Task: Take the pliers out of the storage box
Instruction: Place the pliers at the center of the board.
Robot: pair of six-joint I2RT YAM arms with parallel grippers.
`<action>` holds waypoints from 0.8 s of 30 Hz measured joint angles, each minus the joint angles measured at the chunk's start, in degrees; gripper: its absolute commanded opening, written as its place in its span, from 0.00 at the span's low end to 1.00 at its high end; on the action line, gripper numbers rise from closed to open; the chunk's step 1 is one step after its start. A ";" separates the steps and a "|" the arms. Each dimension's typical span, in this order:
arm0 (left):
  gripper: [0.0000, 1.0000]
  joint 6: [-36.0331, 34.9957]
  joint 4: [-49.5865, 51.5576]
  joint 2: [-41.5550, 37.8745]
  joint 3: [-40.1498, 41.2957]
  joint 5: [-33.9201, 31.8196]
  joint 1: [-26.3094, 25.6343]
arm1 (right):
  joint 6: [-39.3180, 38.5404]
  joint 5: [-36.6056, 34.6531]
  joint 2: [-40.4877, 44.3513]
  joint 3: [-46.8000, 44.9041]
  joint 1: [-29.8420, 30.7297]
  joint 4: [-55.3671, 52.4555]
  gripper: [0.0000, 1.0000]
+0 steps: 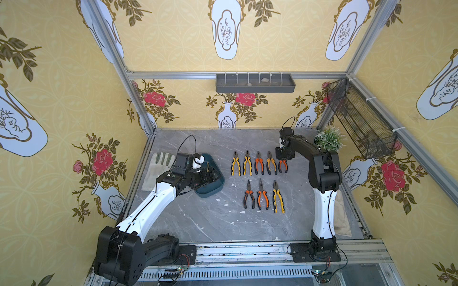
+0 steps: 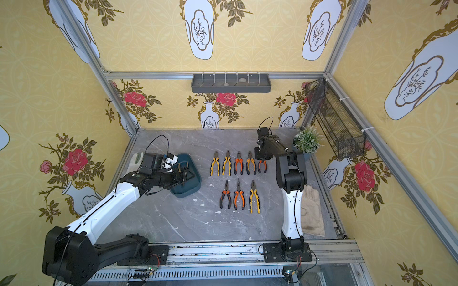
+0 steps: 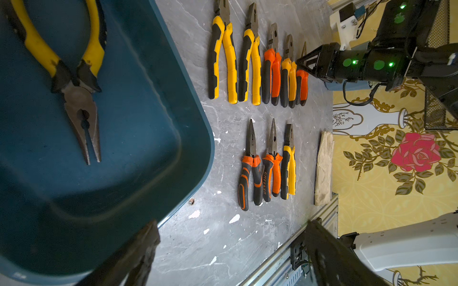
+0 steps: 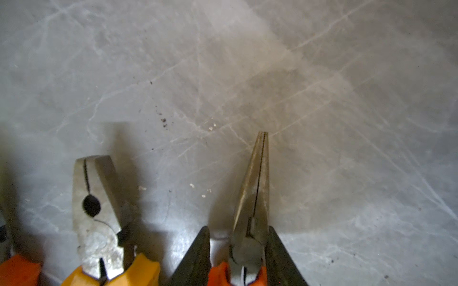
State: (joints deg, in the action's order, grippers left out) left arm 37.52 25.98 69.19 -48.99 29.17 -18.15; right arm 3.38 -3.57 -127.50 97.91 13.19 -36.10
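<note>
Last pliers (image 3: 74,86) lies lengthwise in the box (image 3: 158,123), nose to the front, beside the open left hand (image 1: 211,177), the nearer arm. Right hand (image 4: 238,230) straddles orange pliers (image 4: 255,188), grip unclear.

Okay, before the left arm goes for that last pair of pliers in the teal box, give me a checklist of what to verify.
1. Left gripper open: ok.
2. Yellow long-nose pliers lying flat in the storage box, nothing on top: ok.
3. Left gripper lined up on them: not ok; they are not between its fingers.
4. Right gripper away from the box: ok, it is at the end of the back row of pliers.
5. Right gripper free of the small orange long-nose pliers: cannot tell; its fingers straddle the pivot.
</note>
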 measured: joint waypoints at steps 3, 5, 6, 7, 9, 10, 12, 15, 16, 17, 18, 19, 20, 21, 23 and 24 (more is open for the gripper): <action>0.94 0.00 0.00 0.00 0.00 0.02 -0.02 | -1.99 -0.13 0.00 0.02 0.26 0.02 0.36; 0.94 0.00 0.00 0.02 0.00 0.02 0.00 | -3.17 -0.11 0.00 0.00 0.33 0.04 0.35; 0.94 0.00 0.00 0.04 0.00 0.04 0.00 | -3.58 -0.11 0.00 0.00 0.35 0.04 0.34; 0.94 0.00 0.00 0.07 0.00 0.04 0.00 | -3.80 -0.13 0.00 0.00 0.35 0.07 0.34; 0.94 0.00 0.00 0.09 0.00 0.04 0.00 | -4.90 -0.11 0.00 0.00 0.35 0.07 0.34; 0.94 0.00 0.00 0.09 0.00 0.07 0.00 | -4.96 -0.11 0.00 0.00 0.35 0.07 0.34; 0.94 0.00 0.00 0.09 0.00 0.07 0.00 | -5.33 -0.11 0.00 0.00 0.35 0.07 0.36; 0.94 0.00 0.00 0.09 0.00 0.07 0.00 | -5.33 -0.26 -0.04 0.00 0.28 0.09 0.53; 0.94 0.00 0.00 0.09 0.00 0.07 0.02 | -5.31 -0.50 -0.11 0.00 0.28 0.13 0.59; 0.94 0.00 0.00 0.09 0.00 0.07 0.02 | -5.27 -0.94 -0.22 0.02 0.22 0.22 0.62; 0.94 0.00 0.00 0.09 0.00 0.07 0.02 | -5.33 -1.33 -0.22 0.13 0.17 0.24 0.64; 0.94 0.00 0.00 0.09 0.00 0.07 0.02 | -5.05 -1.44 -0.24 0.28 0.13 0.20 0.64; 0.94 0.00 0.00 0.09 0.00 0.07 0.02 | -4.87 -1.55 -0.28 0.50 0.02 0.22 0.65; 0.94 0.00 0.00 0.11 0.00 0.07 0.02 | -4.85 -1.70 -0.28 0.68 -0.02 0.24 0.66; 0.94 0.00 0.00 0.13 0.00 0.09 0.02 | -4.83 -2.05 -0.28 1.57 -0.11 0.28 0.68; 0.94 0.00 0.00 0.17 0.00 0.11 0.02 | -4.83 -2.27 -0.28 2.25 -0.13 0.26 0.68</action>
State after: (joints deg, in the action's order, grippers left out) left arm 37.52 25.98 69.36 -48.99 29.28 -18.13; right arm -1.45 -5.85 -127.79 100.16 13.06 -35.83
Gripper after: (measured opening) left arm 0.941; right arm 0.675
